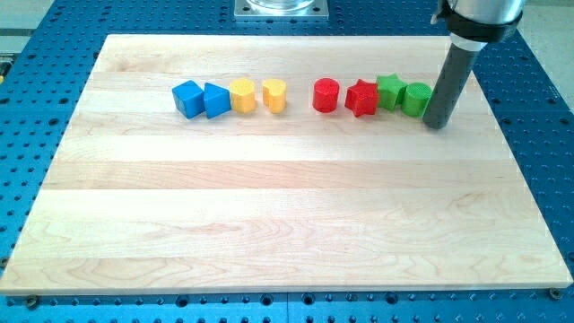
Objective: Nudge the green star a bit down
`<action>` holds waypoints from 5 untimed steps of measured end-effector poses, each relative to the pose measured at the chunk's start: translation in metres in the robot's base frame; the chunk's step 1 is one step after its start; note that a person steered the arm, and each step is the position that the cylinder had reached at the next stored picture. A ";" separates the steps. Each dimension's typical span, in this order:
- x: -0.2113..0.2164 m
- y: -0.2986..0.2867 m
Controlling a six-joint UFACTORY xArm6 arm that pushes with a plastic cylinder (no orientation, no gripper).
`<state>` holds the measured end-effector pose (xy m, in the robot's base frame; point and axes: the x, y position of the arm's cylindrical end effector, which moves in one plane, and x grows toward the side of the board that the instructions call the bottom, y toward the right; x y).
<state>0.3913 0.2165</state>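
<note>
Eight small blocks are sitting in a loose row across the upper part of a pale wooden board [287,233], which is resting on a blue perforated table [36,36]; a grey metal mount [281,8] is showing at the view's top, just past the board's far edge. I am working an arm [482,18] with no pincer at all, so nothing is being opened, closed or held; it is ending in a straight dark rod [451,76] that is coming down from the view's top right. My tip [436,125] is standing on the board at the right end of the row, just beside the green cylinder [416,99] and seemingly touching its right side, though I cannot tell for certain.

Running from the view's left, a blue cube [188,98] is touching a blue wedge-like block [217,100]; a yellow hexagon-like block [242,95] is pressing against that; a yellow heart-shaped block is standing just beside it. Well apart to the right, a red cylinder [326,95] is standing near a red star [361,98]; the green star [390,91] is touching the red star's right side and sitting slightly higher in the view; the green cylinder is touching the green star's right side, lying between it and my tip.
</note>
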 end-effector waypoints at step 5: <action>-0.096 0.001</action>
<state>0.2952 0.2177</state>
